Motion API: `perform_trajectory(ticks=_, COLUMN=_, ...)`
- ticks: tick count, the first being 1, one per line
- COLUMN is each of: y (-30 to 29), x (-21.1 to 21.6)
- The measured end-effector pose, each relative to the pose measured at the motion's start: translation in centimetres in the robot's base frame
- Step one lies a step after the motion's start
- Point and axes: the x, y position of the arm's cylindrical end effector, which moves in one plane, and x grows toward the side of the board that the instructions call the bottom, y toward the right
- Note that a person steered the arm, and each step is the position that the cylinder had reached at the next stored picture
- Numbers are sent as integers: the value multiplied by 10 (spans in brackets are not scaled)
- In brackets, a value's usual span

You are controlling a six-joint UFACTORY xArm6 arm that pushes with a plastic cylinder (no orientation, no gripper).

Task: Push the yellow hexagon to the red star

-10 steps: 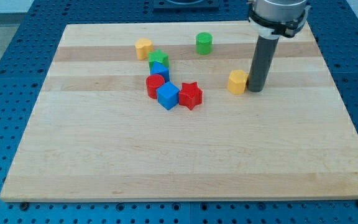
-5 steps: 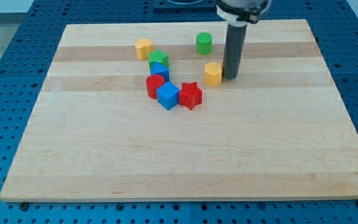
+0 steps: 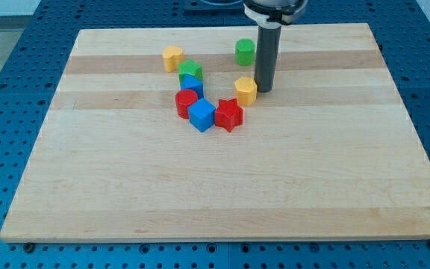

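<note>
The yellow hexagon (image 3: 245,90) sits on the wooden board (image 3: 222,194), just above and to the right of the red star (image 3: 229,115), with a small gap between them. My tip (image 3: 264,90) stands right against the hexagon's right side. The dark rod rises from there to the view's top.
A blue cube (image 3: 201,115) and a red cylinder (image 3: 187,103) lie left of the red star. A second blue block (image 3: 192,85) and a green star (image 3: 190,71) sit above them. A yellow heart-like block (image 3: 172,57) and a green cylinder (image 3: 245,51) lie near the view's top.
My tip has moved left and pushed the yellow hexagon left, from well right of the cluster to close beside the red star. The other blocks have not moved.
</note>
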Motion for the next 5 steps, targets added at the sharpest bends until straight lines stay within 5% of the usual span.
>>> perform_trajectory(ticks=5, y=-15, x=3)
